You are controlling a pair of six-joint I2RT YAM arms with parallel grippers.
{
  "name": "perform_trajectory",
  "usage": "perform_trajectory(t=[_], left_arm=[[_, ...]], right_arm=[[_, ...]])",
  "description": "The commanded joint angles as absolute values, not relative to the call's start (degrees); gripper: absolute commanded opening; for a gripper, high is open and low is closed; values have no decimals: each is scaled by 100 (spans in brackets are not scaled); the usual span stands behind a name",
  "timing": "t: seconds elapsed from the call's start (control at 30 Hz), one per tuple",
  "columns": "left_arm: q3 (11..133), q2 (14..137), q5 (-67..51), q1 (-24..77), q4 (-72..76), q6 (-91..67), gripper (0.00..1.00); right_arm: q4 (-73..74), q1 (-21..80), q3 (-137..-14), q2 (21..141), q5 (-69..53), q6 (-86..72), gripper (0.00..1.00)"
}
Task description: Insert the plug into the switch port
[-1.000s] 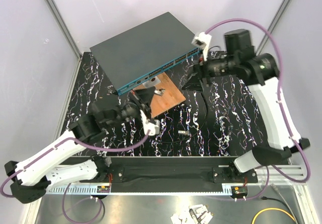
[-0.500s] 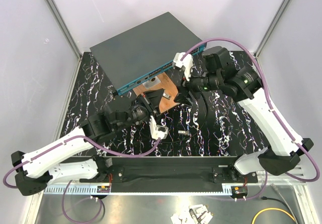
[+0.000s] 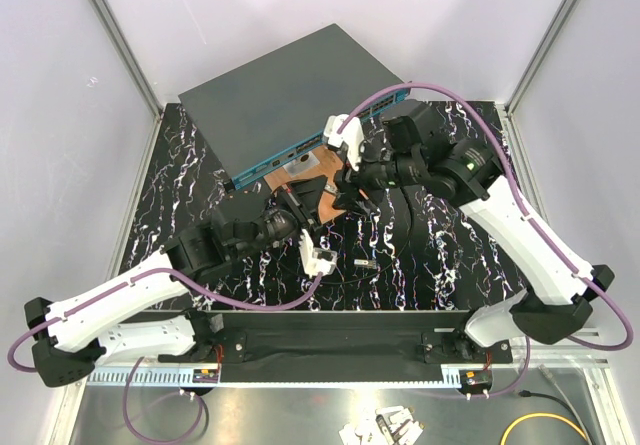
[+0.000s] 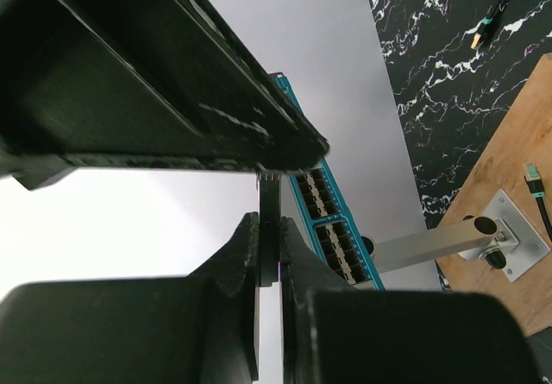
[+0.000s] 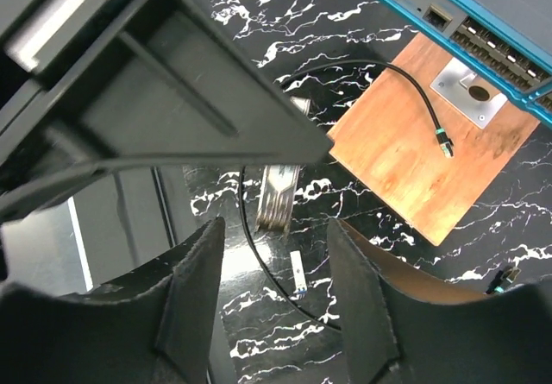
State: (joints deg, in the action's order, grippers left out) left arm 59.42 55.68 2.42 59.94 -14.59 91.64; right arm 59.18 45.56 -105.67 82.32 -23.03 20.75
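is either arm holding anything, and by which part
Left fingers pinch a flat, silvery metal plug at its lower end. Right fingers are open and empty.

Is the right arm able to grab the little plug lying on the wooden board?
Probably yes. The right pincer is open, and the plug lies bare on the wooden board, with nothing covering it. The pincer would need to shift sideways first.

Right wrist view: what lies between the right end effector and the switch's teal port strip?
The wooden board, bearing a black cable end and a metal plate, seen in the right wrist view.
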Motion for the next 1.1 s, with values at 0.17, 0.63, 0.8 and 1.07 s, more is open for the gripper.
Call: perform_trajectory(t=[0.17,0.63,0.8,1.07], left_arm=[[5862,5564,369,6047,-1046,9211,0],[6047,5546,965,6064,-1143,8009,50],[6556,5423,1511,5977,-1940,5799,65],[7356,4721,36,3512,-2777,1340,80]], right_arm=[[5537,4649,-10925,8534,-1793,1855,48],[5063,4649,-10469,8288,-1495,1512,0],[4685,4649,-10065,8113,-959,1345,0],[4307,4658,-9659,8217,-264,581,0]])
